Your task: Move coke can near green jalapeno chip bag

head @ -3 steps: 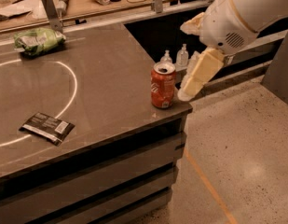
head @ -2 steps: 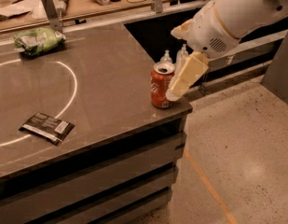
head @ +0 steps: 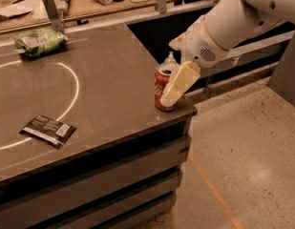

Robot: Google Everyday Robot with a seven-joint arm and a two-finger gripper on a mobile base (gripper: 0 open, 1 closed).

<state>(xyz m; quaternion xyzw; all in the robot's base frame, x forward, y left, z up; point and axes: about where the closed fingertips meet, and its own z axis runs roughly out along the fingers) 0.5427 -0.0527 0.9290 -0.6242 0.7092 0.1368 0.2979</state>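
The coke can (head: 160, 87) stands upright at the table's right front corner, red with a silver top. My gripper (head: 170, 78) reaches in from the right at the can, open; one cream finger (head: 179, 81) lies across the can's right side, and the other is mostly hidden behind. The can rests on the table. The green jalapeno chip bag (head: 39, 41) lies at the far left of the table, well apart from the can.
A flat black packet with a white label (head: 47, 130) lies near the front left. A clear pump bottle (head: 170, 59) stands just behind the can. A white arc (head: 76, 87) is marked on the grey table (head: 113, 80). The table's edge drops off right of the can.
My gripper has moved left and down toward the can; its finger now overlaps the can's right side. The can, bag and packet have not moved.
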